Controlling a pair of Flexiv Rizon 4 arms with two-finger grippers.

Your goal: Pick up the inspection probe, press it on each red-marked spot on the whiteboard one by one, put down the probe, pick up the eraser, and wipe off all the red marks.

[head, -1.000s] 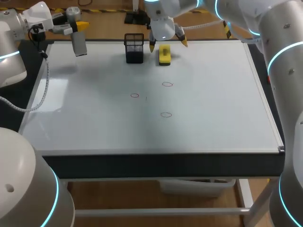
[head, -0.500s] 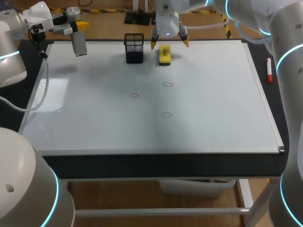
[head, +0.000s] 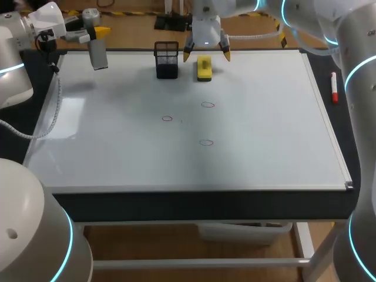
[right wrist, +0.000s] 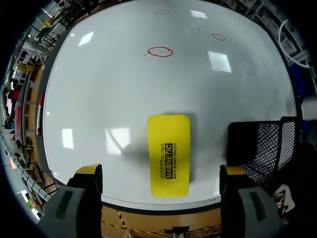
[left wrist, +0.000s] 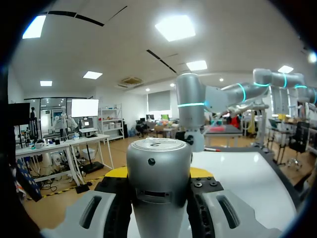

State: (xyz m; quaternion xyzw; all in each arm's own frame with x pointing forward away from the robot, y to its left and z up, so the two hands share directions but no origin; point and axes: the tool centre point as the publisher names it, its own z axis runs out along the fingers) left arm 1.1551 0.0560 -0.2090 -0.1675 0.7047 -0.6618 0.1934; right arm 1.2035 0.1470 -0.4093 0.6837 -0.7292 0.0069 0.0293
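Directly above the eraser [head: 204,69], right gripper [head: 206,54] downward, wide open, empty; left gripper [head: 96,35] tight around the inspection probe [head: 98,57].

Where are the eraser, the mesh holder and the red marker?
eraser [right wrist: 169,154], right wrist view, middle of its yellow top.
mesh holder [head: 167,61], head view, its front wall.
red marker [head: 333,88], head view, middle of its body.

Place: robotics lab | what shows it to you: white left arm [head: 12,76] and right arm [head: 358,64] with cyan light rings | both stand at one whiteboard worktop [head: 264,147] on a metal frame
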